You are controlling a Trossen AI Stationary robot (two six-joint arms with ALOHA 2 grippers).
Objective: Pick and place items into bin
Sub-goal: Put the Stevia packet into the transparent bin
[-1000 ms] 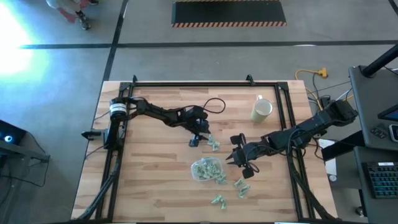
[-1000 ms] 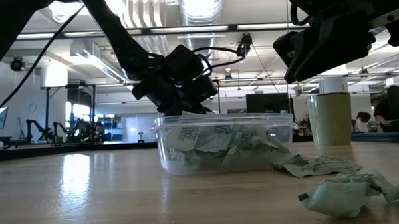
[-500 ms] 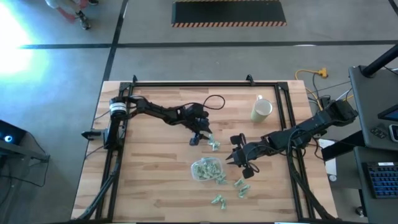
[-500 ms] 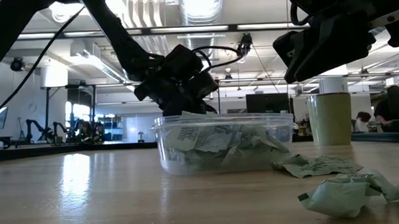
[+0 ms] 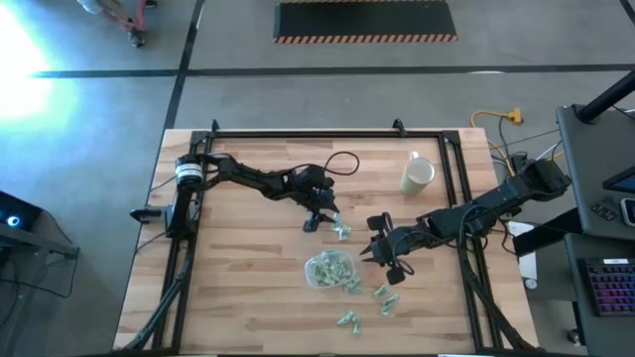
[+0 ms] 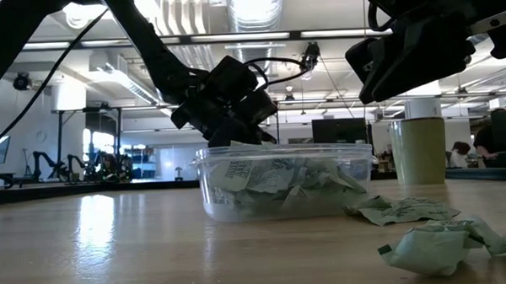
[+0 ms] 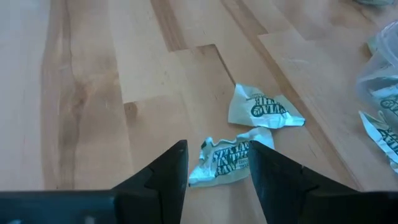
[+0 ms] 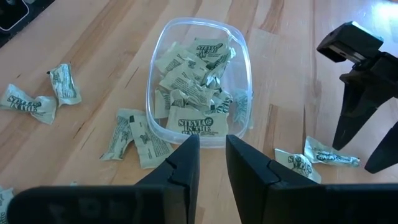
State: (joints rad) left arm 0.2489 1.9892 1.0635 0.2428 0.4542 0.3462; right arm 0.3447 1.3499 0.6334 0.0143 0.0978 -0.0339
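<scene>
On the wooden table [image 5: 238, 268], the spread left gripper [image 7: 217, 163] straddles a packet [image 7: 219, 160]; right gripper [image 8: 211, 158] hovers mostly closed.

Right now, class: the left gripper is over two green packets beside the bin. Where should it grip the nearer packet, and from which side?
Likely at a slant, from the left: the left gripper is open and already straddles the nearer packet, which lies flat on the table. Pinch across its crumpled middle, clear of the second packet.
</scene>
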